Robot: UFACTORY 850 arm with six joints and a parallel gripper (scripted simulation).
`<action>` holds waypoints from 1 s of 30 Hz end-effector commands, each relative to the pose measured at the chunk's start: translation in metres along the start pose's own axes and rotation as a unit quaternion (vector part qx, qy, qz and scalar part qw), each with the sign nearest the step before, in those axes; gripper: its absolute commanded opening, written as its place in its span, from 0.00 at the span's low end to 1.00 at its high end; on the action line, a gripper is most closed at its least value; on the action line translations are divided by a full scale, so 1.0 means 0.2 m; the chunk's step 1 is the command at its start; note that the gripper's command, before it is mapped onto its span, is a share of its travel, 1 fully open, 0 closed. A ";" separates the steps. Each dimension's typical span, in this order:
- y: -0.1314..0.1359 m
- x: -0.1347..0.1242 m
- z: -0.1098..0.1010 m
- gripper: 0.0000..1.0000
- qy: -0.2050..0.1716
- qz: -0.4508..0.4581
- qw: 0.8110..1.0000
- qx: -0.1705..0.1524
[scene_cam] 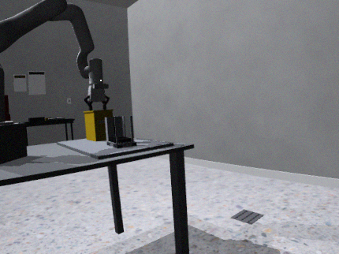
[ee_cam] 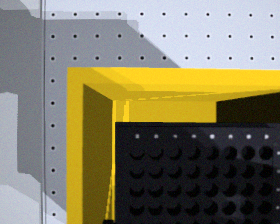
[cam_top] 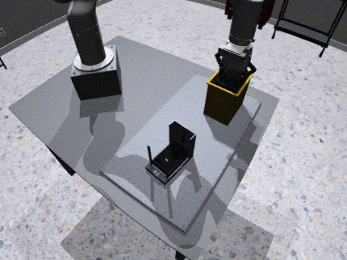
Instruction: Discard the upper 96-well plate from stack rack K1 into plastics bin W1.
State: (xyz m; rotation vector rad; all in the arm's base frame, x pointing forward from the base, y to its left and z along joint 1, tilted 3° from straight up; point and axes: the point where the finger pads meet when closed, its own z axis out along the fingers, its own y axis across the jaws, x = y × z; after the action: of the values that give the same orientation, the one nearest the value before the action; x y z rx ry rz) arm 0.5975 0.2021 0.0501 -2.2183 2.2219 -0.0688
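The gripper (cam_top: 234, 72) holds the black well plate (cam_top: 229, 78) tight between its fingers. The plate sits flat at the mouth of the yellow bin (cam_top: 223, 103), on the far right side of the table (cam_top: 48, 103). The bin's hole lies straight below the plate. The other plate (cam_top: 170, 160) rests in the rack (cam_top: 177, 133), near the front.

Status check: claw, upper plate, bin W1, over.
Claw shut on upper plate, at bin W1 mouth. Bin upright. Lower plate in rack K1. Nothing in the way.
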 end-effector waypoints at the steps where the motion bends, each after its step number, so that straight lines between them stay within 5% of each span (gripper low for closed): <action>1: 0.00 0.00 0.00 0.00 0.000 0.000 1.000 0.001; 30: 0.00 0.00 0.02 0.00 0.000 0.000 1.000 0.001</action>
State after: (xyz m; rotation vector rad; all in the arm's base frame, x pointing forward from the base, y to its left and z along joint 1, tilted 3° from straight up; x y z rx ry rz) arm 0.5977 0.2020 0.0457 -2.2183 2.2219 -0.0688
